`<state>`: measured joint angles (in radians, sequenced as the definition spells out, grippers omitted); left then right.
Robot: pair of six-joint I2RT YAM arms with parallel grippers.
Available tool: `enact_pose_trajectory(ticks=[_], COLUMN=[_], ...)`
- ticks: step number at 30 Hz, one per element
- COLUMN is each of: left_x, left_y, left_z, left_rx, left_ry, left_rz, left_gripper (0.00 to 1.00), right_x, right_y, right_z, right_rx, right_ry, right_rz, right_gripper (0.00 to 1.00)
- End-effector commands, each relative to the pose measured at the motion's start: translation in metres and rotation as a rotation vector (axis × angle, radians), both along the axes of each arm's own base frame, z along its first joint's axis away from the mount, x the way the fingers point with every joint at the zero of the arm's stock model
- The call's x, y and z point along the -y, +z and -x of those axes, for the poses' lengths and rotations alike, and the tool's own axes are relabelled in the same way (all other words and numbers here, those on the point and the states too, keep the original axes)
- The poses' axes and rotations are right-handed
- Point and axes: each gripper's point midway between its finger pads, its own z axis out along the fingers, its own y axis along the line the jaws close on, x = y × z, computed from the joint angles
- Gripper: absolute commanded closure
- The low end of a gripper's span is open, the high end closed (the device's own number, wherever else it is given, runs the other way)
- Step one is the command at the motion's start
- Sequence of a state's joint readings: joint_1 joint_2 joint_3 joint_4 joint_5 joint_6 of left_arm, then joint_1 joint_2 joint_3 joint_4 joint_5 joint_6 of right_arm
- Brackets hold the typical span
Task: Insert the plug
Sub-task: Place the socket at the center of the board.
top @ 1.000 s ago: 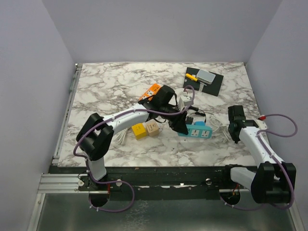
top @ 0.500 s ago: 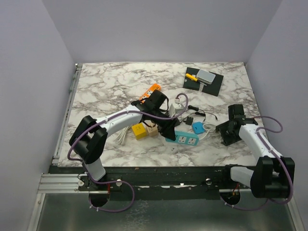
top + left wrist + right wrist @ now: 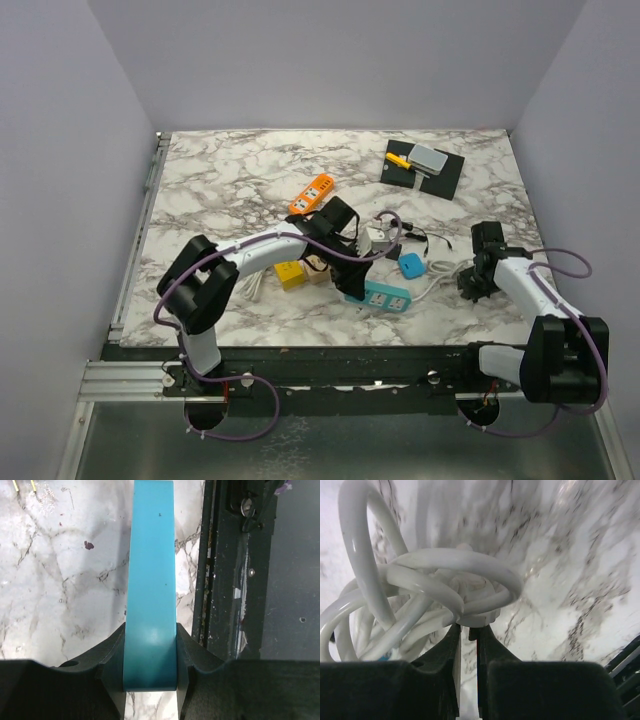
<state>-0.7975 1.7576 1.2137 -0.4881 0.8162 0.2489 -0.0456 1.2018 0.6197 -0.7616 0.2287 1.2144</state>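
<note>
Plug (image 3: 411, 264) lies loose on table (image 3: 220, 180), one o'clock of power strip (image 3: 388, 297), which left gripper (image 3: 150, 650), pinching it, has dragged toward six o'clock. Right gripper (image 3: 468, 630) has snapped together on white cable (image 3: 445, 562). Insertion outstanding.

The teal power strip (image 3: 388, 297) slid nearer; right jaws snapped shut on the white cable.
</note>
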Motion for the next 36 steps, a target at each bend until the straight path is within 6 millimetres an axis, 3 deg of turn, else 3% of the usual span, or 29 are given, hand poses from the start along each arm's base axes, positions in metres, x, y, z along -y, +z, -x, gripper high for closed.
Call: enact_pose_trajectory(ticks=[1,4,10,13,18,20,22,25,27,31,34,36], left_x=[0.019,0.029,0.031,0.026,0.025,0.026,0.027,0.034,0.039,0.045,0.048,0.050], left_y=[-0.013,-0.024,-0.054,-0.069,-0.085,-0.089,-0.088,-0.073,-0.062,-0.041,-0.026,-0.016], left_z=[0.005,0.007,-0.002,-0.005,-0.009,-0.007,-0.005,-0.001,-0.001,-0.009,-0.023,-0.033], left_rx=[0.028,0.023,0.022,0.047,0.032,0.004,-0.011,-0.026,-0.038,-0.034,0.003,0.026], left_ry=[-0.066,-0.068,0.000,0.016,0.067,0.083,0.089,0.085,0.093,0.118,0.151,0.176], left_rz=[-0.019,-0.042,-0.100,-0.151,-0.216,-0.227,-0.216,-0.156,-0.125,-0.083,-0.057,-0.041], left_gripper=[1.00,1.00,1.00,1.00,0.96,0.88,0.73,0.46,0.41,0.30,0.06,0.03], right_x=[0.058,0.081,0.095,0.084,0.049,0.038,0.034,0.027,0.024,0.014,0.009,0.006], right_y=[0.025,0.038,0.070,0.079,0.070,0.065,0.067,0.092,0.103,0.087,0.081,0.077], right_z=[-0.013,-0.015,-0.028,-0.038,-0.040,-0.035,-0.024,-0.026,-0.033,-0.038,-0.046,-0.052], right_rx=[-0.007,-0.022,0.052,0.111,0.202,0.228,0.243,0.389,0.454,0.360,0.349,0.356], right_ry=[-0.097,-0.127,-0.068,0.054,0.224,0.253,0.200,0.198,0.224,0.311,0.347,0.366], right_rz=[0.292,0.388,0.475,0.435,0.292,0.246,0.216,0.204,0.209,0.172,0.178,0.172], right_gripper=[0.89,0.89,0.85,0.78,0.54,0.49,0.49,0.50,0.50,0.53,0.50,0.50])
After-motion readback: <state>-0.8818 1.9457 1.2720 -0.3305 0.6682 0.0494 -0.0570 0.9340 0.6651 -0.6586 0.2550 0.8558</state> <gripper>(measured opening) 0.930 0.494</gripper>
